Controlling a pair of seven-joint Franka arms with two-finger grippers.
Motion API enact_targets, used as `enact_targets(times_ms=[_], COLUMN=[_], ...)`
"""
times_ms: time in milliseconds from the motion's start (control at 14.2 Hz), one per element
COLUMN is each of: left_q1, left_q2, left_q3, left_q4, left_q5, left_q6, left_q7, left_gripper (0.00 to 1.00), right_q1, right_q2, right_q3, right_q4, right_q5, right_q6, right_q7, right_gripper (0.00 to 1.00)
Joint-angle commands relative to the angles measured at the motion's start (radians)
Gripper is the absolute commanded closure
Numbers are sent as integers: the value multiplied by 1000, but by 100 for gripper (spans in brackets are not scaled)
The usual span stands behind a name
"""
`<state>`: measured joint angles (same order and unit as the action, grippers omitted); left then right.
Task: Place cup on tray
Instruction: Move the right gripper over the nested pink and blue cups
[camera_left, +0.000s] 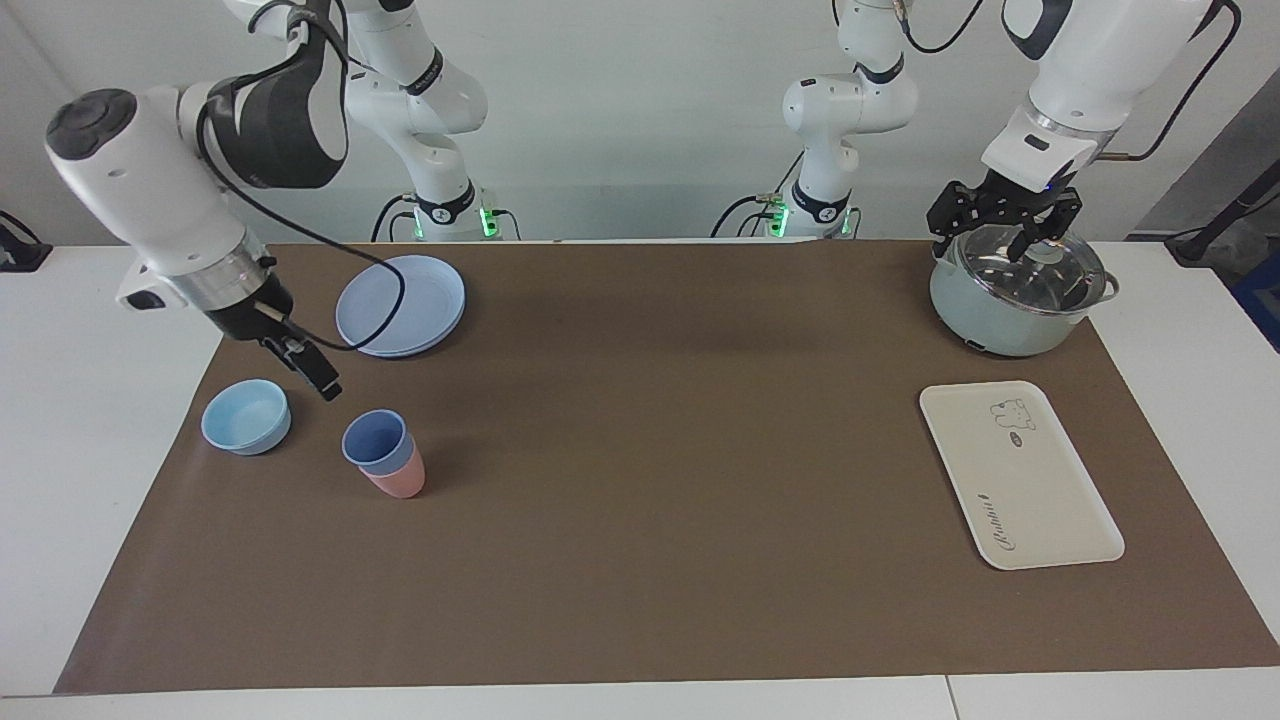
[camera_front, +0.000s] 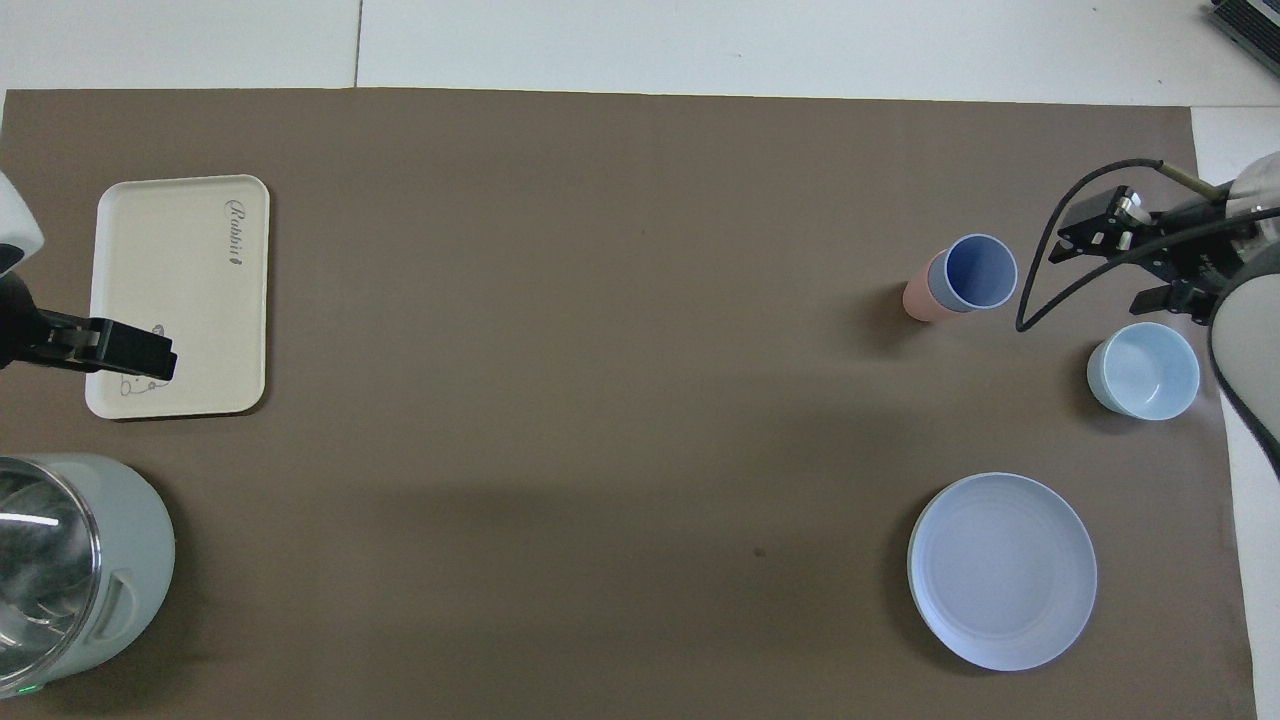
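The periwinkle-blue cup (camera_left: 374, 438) (camera_front: 981, 271) stands upright, nested inside a pink cup (camera_left: 402, 483) (camera_front: 918, 299), toward the right arm's end of the mat. The cream tray (camera_left: 1040, 500) (camera_front: 180, 270) lies flat at the left arm's end and bears nothing. My right gripper (camera_left: 325, 388) (camera_front: 1095, 272) hangs tilted over the mat between the bowl and the stacked cups. It is open, holds nothing and is apart from the cup. My left gripper (camera_left: 985, 250) waits open high over the mat by the tray.
A light-blue bowl (camera_left: 246, 416) (camera_front: 1143, 370) sits beside the cups, toward the right arm's end. A round blue plate (camera_left: 401, 305) (camera_front: 1002, 570) lies nearer the robots. A pale green pot with a glass lid (camera_left: 1012, 305) (camera_front: 70, 560) stands nearer the robots than the tray.
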<state>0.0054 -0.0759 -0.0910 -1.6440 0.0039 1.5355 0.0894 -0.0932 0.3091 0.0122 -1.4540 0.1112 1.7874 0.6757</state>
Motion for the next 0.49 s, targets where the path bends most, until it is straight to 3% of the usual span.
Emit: enact_targets(times_ms=[0, 424], left_q1=[7, 7], left_q2=[-15, -15], left_q3=[-3, -3], left_q4=[-16, -16], left_q5=[2, 2], left_q6=[-6, -6], left_q7=[7, 7], left_gripper=[0, 0], right_q1=[-31, -100], right_q2=[138, 369], right_q3=[9, 9], right_q4=[121, 231], right_q5=[57, 200], right_q6=[-5, 6], right_q7=[93, 104], right_gripper=[10, 9])
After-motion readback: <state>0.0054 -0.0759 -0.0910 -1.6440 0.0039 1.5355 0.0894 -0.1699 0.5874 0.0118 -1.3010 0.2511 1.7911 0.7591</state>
